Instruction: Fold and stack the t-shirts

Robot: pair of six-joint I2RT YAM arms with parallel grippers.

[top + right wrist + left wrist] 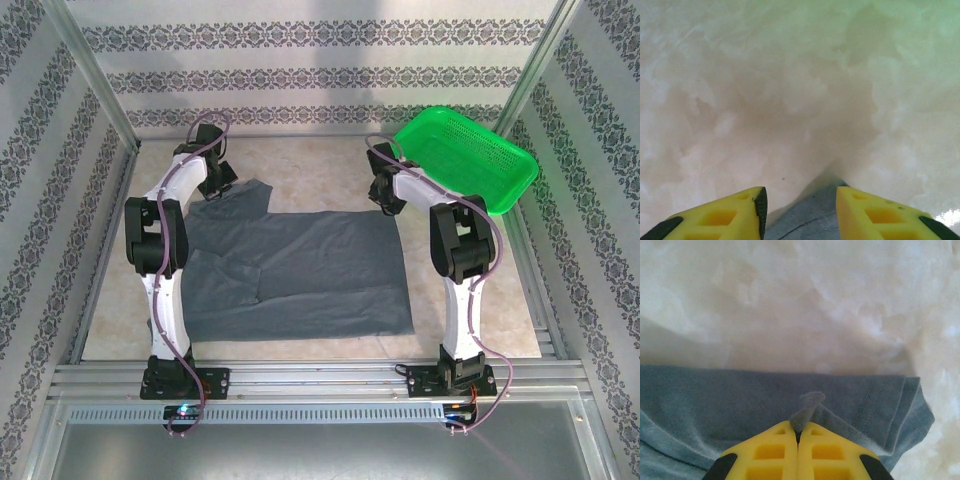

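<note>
T-shirt (300,270): slate-grey, thin soft cloth, flat on the pale marbled table (330,170); long axis left-right, sleeve (240,195) jutting back at the far left corner.
Left gripper (798,432): yellow, pressed together, pinching a raised fold of sleeve.
Right gripper (800,196): spread above the shirt's far right corner.

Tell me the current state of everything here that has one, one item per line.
t-shirt: on the table, partly folded.
left end effector: shut, pinching a bit of t-shirt fabric.
right end effector: open, straddling a t-shirt corner.
green basket: upright, looks empty.
</note>
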